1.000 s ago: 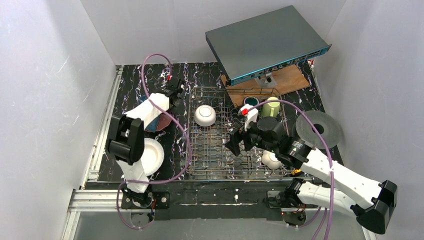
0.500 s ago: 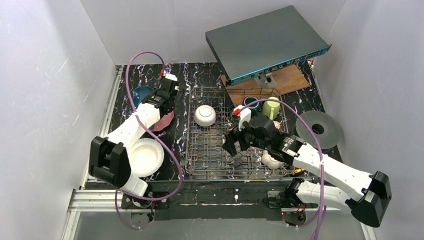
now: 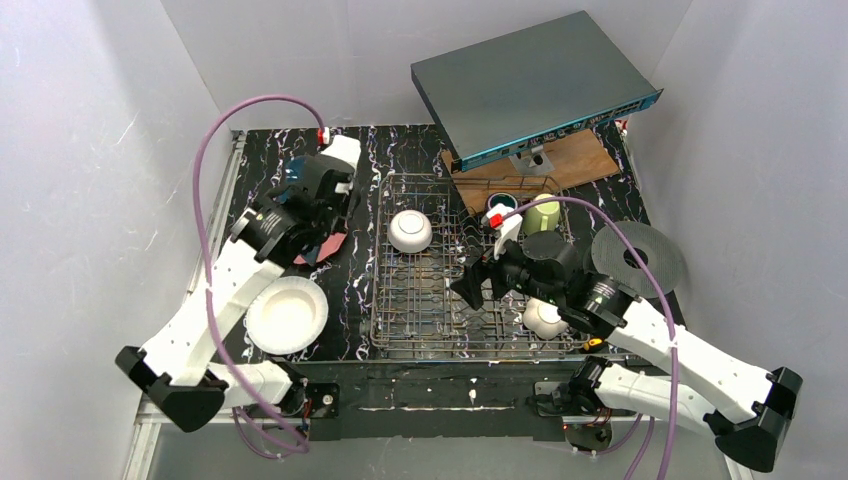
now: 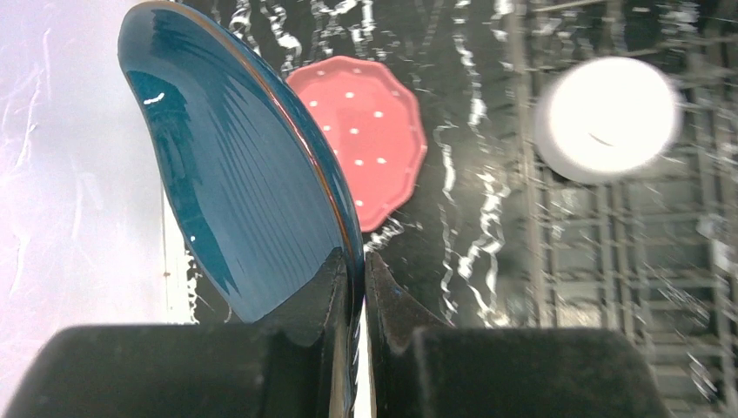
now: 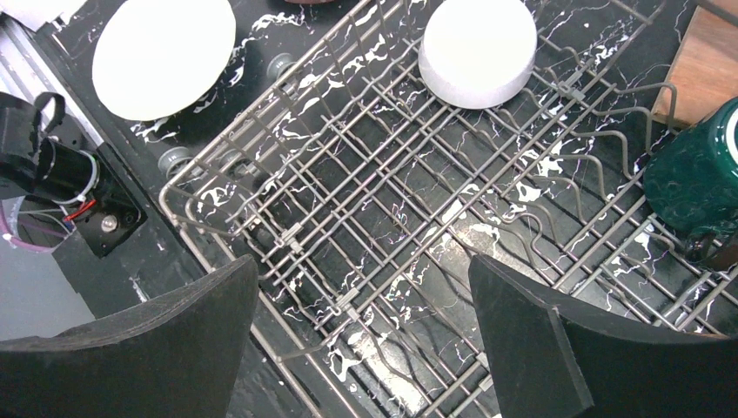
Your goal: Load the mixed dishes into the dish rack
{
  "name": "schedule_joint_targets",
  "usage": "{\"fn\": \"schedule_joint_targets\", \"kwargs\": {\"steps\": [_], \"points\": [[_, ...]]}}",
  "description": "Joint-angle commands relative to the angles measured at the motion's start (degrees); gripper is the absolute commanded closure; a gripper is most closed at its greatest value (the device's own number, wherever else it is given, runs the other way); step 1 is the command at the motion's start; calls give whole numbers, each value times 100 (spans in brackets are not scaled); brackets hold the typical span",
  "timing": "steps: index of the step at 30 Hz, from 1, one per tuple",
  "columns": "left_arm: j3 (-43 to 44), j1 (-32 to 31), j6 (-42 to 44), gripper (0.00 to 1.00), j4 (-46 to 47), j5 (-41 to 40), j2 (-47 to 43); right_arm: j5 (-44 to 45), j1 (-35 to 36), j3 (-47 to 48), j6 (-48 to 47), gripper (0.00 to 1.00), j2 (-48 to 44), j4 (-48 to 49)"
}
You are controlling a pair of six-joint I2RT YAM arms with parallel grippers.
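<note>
- The cream plate point(image 3: 287, 313) lies flat on the table, left of the dish rack point(image 3: 377, 300).
- The left gripper point(image 4: 355, 279) pinches the rim of the dark blue plate point(image 4: 235, 165), which is tilted near the pink dotted plate point(image 4: 370, 131).
- A white bowl point(image 3: 410, 230) sits in the rack.
- The right gripper point(image 5: 363, 287) hangs spread wide over the rack, holding nothing.

Marbled table point(image 3: 400, 150): rack point(image 3: 420, 300), cream plate point(image 3: 287, 314)

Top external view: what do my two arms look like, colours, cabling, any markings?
The left arm and right arm both have white link shells with black joint housings. A purple cable loops along each, with a small red tag near the wrist. The left end effector and right end effector each have two broad, matte black fingers.
</note>
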Motion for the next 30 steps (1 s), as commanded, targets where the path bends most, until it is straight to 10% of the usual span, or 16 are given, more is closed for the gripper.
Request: {"fn": "schedule_joint_targets", "kwargs": {"steps": [1, 16, 30], "points": [[434, -791, -491, 100, -949, 373, -473, 70, 18, 211, -50, 2, -308, 34], [290, -3175, -1068, 100, -901, 1366, -17, 674, 18, 230, -326, 2, -842, -336], [-562, -2503, -216, 100, 1014, 4921, 93, 967, 14, 113, -630, 2, -1213, -527]]}}
